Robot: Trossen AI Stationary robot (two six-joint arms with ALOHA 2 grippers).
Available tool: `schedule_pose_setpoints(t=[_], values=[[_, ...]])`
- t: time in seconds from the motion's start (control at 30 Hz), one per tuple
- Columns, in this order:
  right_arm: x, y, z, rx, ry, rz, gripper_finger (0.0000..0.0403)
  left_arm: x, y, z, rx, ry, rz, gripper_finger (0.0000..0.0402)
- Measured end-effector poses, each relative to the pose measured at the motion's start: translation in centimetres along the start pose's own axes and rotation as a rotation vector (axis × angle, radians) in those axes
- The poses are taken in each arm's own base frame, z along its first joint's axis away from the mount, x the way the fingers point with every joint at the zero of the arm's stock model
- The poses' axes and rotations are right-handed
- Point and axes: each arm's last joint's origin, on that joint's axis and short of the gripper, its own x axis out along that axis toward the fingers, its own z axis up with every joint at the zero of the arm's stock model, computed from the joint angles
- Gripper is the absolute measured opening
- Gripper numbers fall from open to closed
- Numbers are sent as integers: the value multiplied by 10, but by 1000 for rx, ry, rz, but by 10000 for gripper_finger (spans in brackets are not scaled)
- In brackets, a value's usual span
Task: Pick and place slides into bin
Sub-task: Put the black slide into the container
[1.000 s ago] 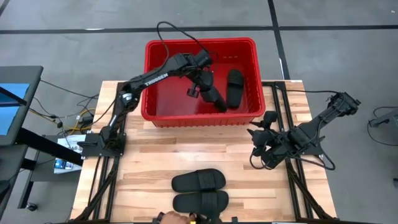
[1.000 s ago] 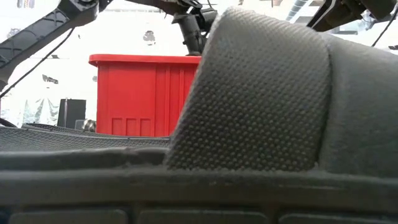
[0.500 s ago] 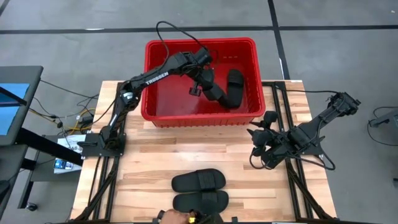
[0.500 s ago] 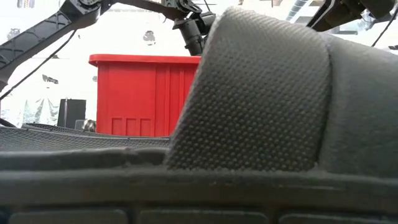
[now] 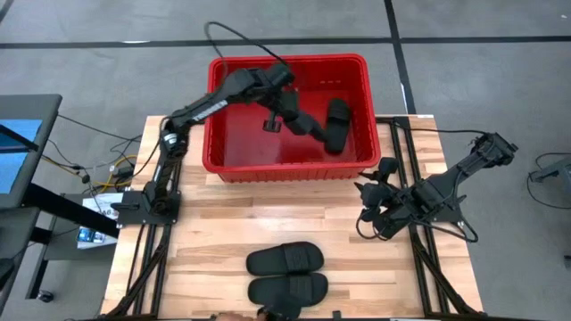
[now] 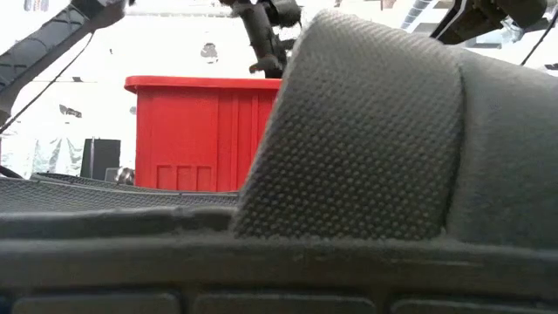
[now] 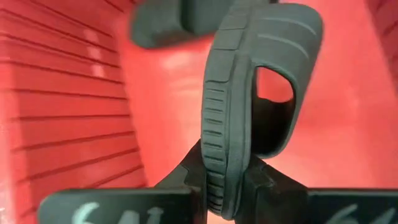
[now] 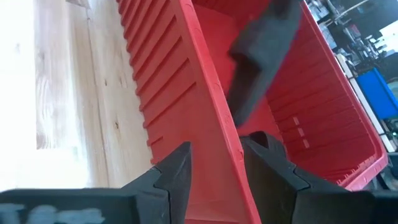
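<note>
In the high view my left gripper [image 5: 297,119] reaches into the red bin [image 5: 234,162] and is shut on one black slide [image 5: 317,134]. A second slide [image 5: 338,118] lies in the bin by its right wall; whether the two touch, I cannot tell. Two more slides [image 5: 284,259] [image 5: 287,289] lie sole down, side by side, near the table's front edge. One of them [image 6: 375,139] fills the low view. My right gripper [image 5: 364,201] [image 8: 214,168] hangs open off the bin's near right corner and touches nothing. My left gripper pinches the slide's sole [image 7: 217,177] between its two fingers, at one end of the sole. The fingers slant down into the bin from its left side. The slide stands on edge, strap [image 7: 277,37] to one side, and stretches away from the fingers above the bin floor.
The bin's near wall and rim [image 8: 205,93] stand just ahead of my right gripper. Bare wooden tabletop [image 5: 214,232] lies between the bin and the two slides at the front. Both arms' frames run along the table's left and right edges.
My left gripper has risen inside the bin and drawn a little toward the bin's far left. It stays shut on the slide. The slide has lifted with it, and its free end has swung toward the slide by the right wall.
</note>
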Motion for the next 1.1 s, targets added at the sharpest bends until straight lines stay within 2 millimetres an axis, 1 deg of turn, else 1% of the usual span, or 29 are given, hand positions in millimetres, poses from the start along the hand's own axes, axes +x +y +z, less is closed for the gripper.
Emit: schedule_pose_setpoints(t=[0.1,0.2,0.3,0.43,0.67,0.77,0.87,0.97,1.03,1.1], values=[[3,-2,0,7,12,-10,137,-37,4,-3,-92,-91,22,20],[5,-4,0,15,24,-21,138,-67,7,-1,-227,-210,36,20],[7,-5,0,22,32,-28,139,-89,9,2,-327,-299,85,20],[8,-6,0,25,37,-32,138,-109,5,4,-393,-338,109,20],[8,-6,0,25,38,-28,139,-161,-15,-19,-411,-315,41,20],[8,-6,0,25,38,-28,138,-171,-24,-29,-406,-316,43,20],[8,-6,1,28,36,-27,137,-172,-38,-45,-410,-320,56,20],[8,-6,1,28,36,-27,137,-171,-52,-66,-410,-397,130,20],[8,-6,0,27,36,-27,139,-175,-59,-82,-409,-469,202,20],[8,-6,0,28,37,-27,139,-178,-63,-94,-399,-530,274,20]])
